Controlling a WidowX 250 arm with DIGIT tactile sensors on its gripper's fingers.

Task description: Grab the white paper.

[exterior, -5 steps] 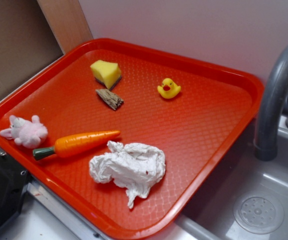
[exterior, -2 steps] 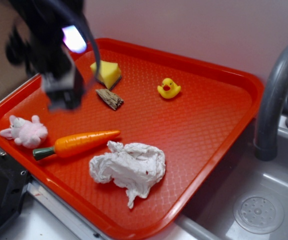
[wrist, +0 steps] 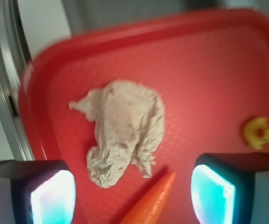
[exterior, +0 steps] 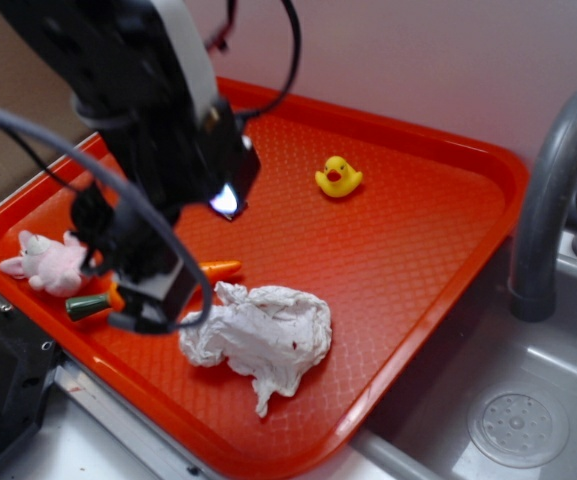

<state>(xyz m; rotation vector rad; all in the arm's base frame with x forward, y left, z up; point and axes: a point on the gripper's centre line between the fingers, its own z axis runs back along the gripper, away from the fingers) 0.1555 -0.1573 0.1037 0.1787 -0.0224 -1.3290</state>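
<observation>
The white paper [exterior: 263, 336] is a crumpled wad lying near the front edge of the orange tray [exterior: 418, 240]; in the wrist view the white paper [wrist: 125, 130] lies mostly ahead of the fingers. My gripper [exterior: 153, 305] hangs above the toy carrot [exterior: 223, 268], just left of the paper and not touching it. It is open, and in the wrist view the gripper [wrist: 132, 196] has the paper's near end, the carrot tip [wrist: 153, 200] and bare tray between its two lit pads.
A pink plush bunny [exterior: 48, 262] lies at the tray's left. A yellow duck [exterior: 338, 177] sits toward the back. A grey faucet [exterior: 553, 190] and sink basin [exterior: 518, 425] stand to the right of the tray.
The arm has come into view and swung from the tray's back left down toward the front, now over the carrot. It hides the sponge and the brown piece. The paper has not moved.
</observation>
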